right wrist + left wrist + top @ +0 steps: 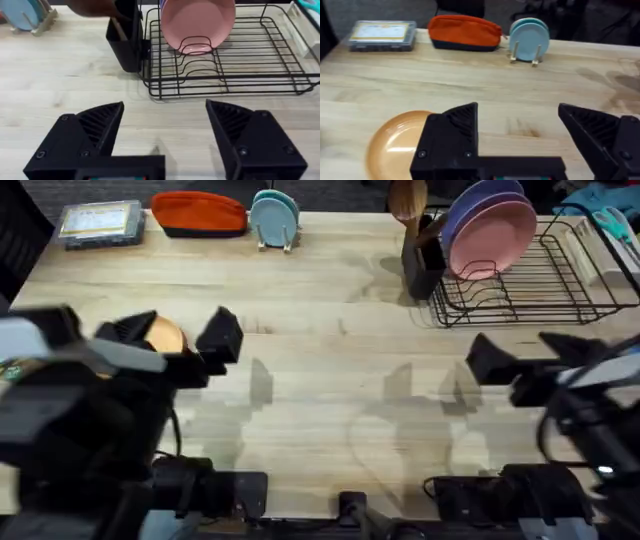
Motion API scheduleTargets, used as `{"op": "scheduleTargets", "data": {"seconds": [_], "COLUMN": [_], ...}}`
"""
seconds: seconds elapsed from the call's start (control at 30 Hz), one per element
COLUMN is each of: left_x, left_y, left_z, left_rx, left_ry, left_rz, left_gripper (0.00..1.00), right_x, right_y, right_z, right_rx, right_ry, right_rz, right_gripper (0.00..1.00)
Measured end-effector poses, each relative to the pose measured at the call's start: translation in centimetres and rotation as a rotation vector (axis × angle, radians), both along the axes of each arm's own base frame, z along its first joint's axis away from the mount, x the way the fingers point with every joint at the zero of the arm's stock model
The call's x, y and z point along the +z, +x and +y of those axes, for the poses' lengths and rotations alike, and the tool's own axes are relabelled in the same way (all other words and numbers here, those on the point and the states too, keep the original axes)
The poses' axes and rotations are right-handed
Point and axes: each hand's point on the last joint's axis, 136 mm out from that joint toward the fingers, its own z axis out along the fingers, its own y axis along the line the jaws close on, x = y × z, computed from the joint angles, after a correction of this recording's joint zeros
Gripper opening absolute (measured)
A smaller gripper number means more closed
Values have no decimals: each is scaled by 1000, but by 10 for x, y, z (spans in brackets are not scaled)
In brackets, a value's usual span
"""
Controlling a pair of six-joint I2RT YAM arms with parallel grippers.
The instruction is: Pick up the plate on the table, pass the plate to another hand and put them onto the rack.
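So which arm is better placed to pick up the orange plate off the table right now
The left. Its gripper hangs open right beside the plate, which lies flat on the table at the left. The right gripper is across the table, nearer the rack.

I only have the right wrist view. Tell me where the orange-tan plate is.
Observer: The plate lies flat on the table, on the left side, near the left gripper.
Operator: Report that gripper's state.
Observer: It is open and holds nothing; one finger overlaps the plate's edge in the left wrist view, and I cannot tell whether it touches.
Operator: Now tell me what stands along the far edge on that side.
Observer: An orange pouch, a clear plastic box, and small blue plates in a wooden stand.
Operator: Check the rack beyond my pink plate.
Observer: The rack also holds a purple plate behind the pink plate.
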Motion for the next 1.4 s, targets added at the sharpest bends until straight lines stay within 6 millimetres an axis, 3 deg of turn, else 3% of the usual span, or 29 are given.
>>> {"op": "scheduleTargets", "data": {"seconds": [0.3,0.4,0.43,0.57,0.77,1.2,1.3,1.4], "left_x": [65,83,96,109,111,106,100,91], "left_y": [6,15,25,37,54,54,51,48], "left_z": [16,18,19,19,19,20,35,64], "left_rx": [78,85,85,84,80,96,162,271], "left_ry": [64,78,87,95,101,76,37,-4], "left_rz": [161,220,278,356,415,436,465,499], "left_gripper": [992,993,993,993,993,992,993,992], "right_x": [77,92,102,113,114,113,113,113], "right_y": [-10,-10,-5,7,24,26,26,26], "right_z": [0,0,0,0,0,0,0,0], "right_rx": [-1,-1,-1,-2,-2,-1,-1,-1], "right_ry": [4,4,5,5,5,4,4,4], "right_rz": [112,187,267,336,380,387,387,387], "right_gripper": [996,996,996,996,996,996,996,996]}}
